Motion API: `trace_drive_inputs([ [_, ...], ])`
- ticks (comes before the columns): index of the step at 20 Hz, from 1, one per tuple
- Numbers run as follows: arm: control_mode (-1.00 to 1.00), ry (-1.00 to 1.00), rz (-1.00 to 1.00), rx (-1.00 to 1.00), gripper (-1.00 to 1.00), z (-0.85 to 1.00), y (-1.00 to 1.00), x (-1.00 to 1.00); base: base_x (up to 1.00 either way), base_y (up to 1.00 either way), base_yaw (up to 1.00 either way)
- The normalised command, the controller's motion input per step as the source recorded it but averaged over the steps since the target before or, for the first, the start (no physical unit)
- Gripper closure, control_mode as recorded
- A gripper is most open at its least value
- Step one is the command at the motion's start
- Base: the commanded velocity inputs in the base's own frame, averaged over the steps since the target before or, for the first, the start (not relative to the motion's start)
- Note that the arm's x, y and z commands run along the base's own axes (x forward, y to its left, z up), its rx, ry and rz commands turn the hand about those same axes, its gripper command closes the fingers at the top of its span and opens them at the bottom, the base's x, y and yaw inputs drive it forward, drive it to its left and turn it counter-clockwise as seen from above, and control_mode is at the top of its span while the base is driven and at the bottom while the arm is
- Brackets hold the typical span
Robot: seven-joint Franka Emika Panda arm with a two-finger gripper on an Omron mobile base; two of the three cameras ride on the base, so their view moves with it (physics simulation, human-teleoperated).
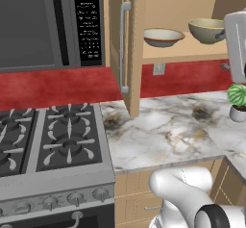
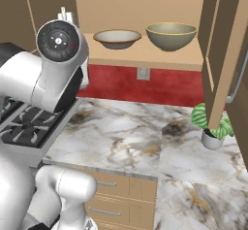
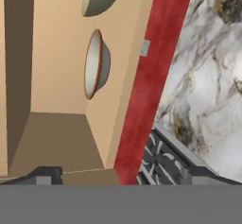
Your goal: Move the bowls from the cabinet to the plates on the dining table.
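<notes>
We see our gripper with its two dark finger tips standing wide apart and holding nothing, rolled on its side and facing the open light tan wooden wall cabinet. Both bowls sit on its shelf: the wide shallow cream bowl with the tan rim on the left and the deeper olive-beige bowl with the yellowish rim just beside it, apart from each other.

In our judgement, the main risk is clipping the open cabinet door or the shelf's front edge on the way in, or nudging one bowl into the other. A shallow rim may also slip from a poor pinch. Room above the bowls looks fair; the small white pot with the green plant crowds the marble counter below.
</notes>
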Motion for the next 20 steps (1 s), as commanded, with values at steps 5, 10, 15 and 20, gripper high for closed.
trace_drive_inputs([
  [5,-1.0,0.03,0.01,0.05,-1.0,0.0,0.0,0.22,0.0,0.0,0.0],
  [10,-1.0,0.04,0.0,0.0,-1.0,-0.04,0.0,0.31,0.0,0.0,0.0],
  [15,-1.0,0.02,0.0,0.0,-1.0,0.0,-0.02,0.22,0.0,0.0,0.0],
  [20,-1.0,0.0,0.0,0.0,-1.0,-0.01,-0.04,0.02,0.0,0.0,0.0],
])
